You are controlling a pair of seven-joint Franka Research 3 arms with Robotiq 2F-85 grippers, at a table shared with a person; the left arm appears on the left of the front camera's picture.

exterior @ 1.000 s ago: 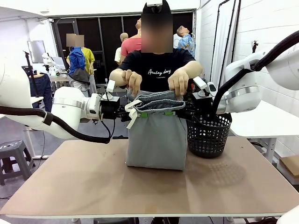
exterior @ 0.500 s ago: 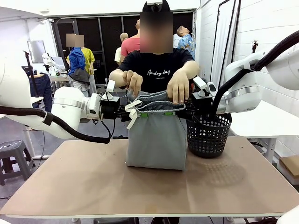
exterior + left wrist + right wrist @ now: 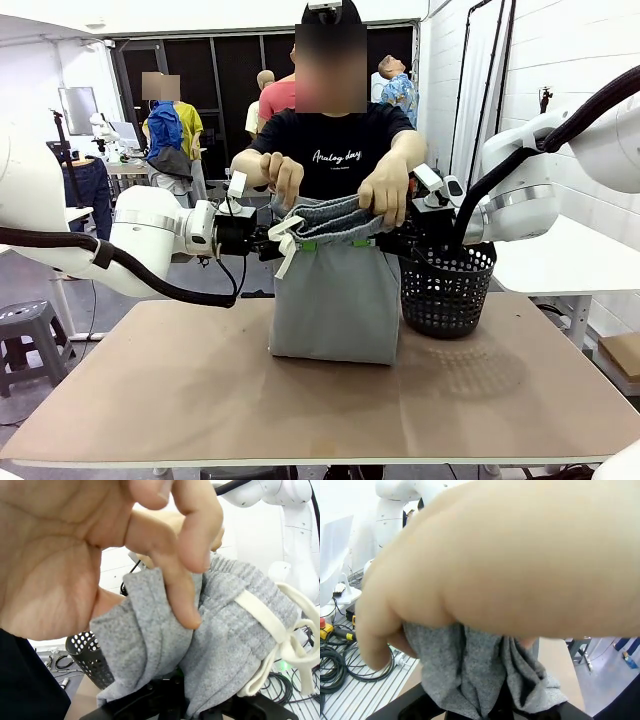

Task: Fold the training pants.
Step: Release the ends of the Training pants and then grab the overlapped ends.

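The training pants (image 3: 335,300) are held upright over the far middle of the table (image 3: 180,390). They are folded into a light grey panel, and its lower edge is met by the tabletop. The gathered waistband is bunched at the panel's 12 o'clock, and a white drawstring (image 3: 285,252) is seen dangling at the 9 o'clock end. The waistband is clenched by the left gripper (image 3: 292,243) from 9 o'clock and by the right gripper (image 3: 384,242) from 3 o'clock. Its top is pinched by the person's right hand (image 3: 287,180) and the person's left hand (image 3: 385,190). In the left wrist view, soft ribbed jersey is shown crumpled in folds. A black mesh basket (image 3: 448,290) is placed just beside the pants at 3 o'clock.
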